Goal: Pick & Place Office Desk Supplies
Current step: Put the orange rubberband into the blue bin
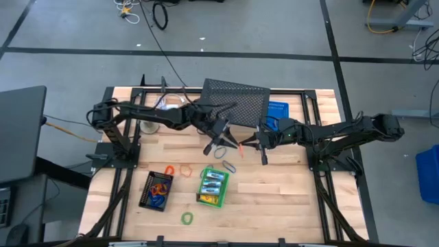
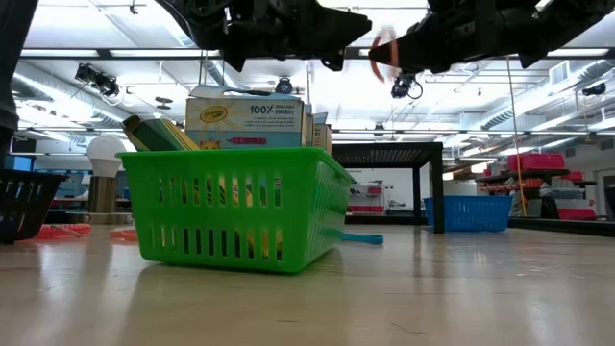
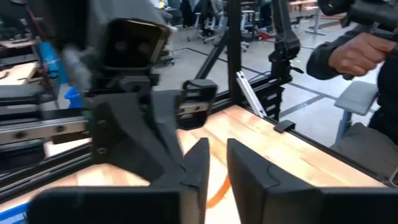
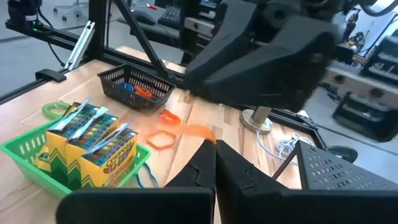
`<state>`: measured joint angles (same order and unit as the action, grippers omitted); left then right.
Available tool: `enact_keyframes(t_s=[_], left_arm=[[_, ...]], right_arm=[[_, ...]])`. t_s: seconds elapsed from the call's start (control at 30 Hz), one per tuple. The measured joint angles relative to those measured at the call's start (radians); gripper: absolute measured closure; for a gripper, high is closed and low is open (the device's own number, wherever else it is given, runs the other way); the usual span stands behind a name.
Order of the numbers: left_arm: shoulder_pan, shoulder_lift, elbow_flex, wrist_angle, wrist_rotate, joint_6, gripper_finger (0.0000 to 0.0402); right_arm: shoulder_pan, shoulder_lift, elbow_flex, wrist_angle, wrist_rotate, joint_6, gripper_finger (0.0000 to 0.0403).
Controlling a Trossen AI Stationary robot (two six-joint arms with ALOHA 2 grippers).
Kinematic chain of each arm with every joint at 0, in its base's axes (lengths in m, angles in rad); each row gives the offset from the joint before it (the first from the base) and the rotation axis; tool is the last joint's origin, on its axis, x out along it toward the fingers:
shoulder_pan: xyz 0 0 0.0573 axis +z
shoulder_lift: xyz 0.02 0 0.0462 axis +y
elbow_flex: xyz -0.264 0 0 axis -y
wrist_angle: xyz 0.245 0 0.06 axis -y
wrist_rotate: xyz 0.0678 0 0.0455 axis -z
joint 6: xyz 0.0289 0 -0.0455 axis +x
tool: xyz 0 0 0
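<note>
An orange loop (image 4: 194, 131) hangs in the air above the table's middle, between my two grippers. My right gripper (image 4: 214, 151) comes from the table's right and is shut on it. My left gripper (image 3: 217, 163) faces it from the left with a narrow gap between its fingers, and a strand of the loop (image 3: 215, 194) shows in that gap. Below them, yellow crayon boxes (image 4: 93, 140) stand upright in a green basket (image 1: 212, 186). A small black basket (image 1: 156, 191) holds orange and blue loops. More loops lie flat on the wood: orange (image 1: 186, 169) and green (image 1: 187, 217). My right gripper pinches the orange loop's one end (image 4: 208, 137) between its two fingertips, coming roughly level from the table's right. The loop sticks out past the fingertips toward the left gripper and is clear of the table. Whether my left gripper touches the loop, I cannot tell.
A black mesh tray (image 1: 236, 103) and a blue basket (image 1: 277, 110) stand at the far side, with a white bulb and cable (image 1: 171, 103) to their left. A person's hand (image 3: 357, 53) shows beyond the table's edge. Bare wood lies at the near right.
</note>
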<state>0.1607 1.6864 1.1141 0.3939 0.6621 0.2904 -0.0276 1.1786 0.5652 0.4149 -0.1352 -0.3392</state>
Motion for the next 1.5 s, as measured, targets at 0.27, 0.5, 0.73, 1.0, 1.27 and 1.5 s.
enact_keyframes(t_s=[0.27, 0.5, 0.73, 1.0, 1.27, 1.5], left_arm=[[0.057, -0.008, -0.001, -0.062, 0.041, -0.004, 0.0264], [0.128, -0.043, -0.002, -0.160, 0.161, -0.030, 0.0237], [0.164, -0.087, -0.002, -0.357, 0.055, 0.048, 0.0236], [0.201, -0.127, -0.001, -0.594, -0.282, 0.117, 0.0236], [0.197, -0.149, -0.001, -0.736, -0.478, 0.123, 0.0236], [0.199, -0.197, -0.001, -0.888, -0.643, 0.129, 0.0236]], right_arm=[[0.001, 0.000, 0.000, -0.013, 0.057, 0.011, 0.0403], [0.002, -0.003, 0.000, -0.069, 0.195, 0.019, 0.0403], [0.002, -0.034, 0.000, -0.126, 0.334, 0.020, 0.0403], [0.002, -0.147, 0.000, -0.212, 0.546, 0.030, 0.0403], [0.000, -0.226, 0.000, -0.381, 0.797, 0.046, 0.0403], [-0.041, -0.231, 0.000, -0.475, 0.884, 0.097, 0.0403]])
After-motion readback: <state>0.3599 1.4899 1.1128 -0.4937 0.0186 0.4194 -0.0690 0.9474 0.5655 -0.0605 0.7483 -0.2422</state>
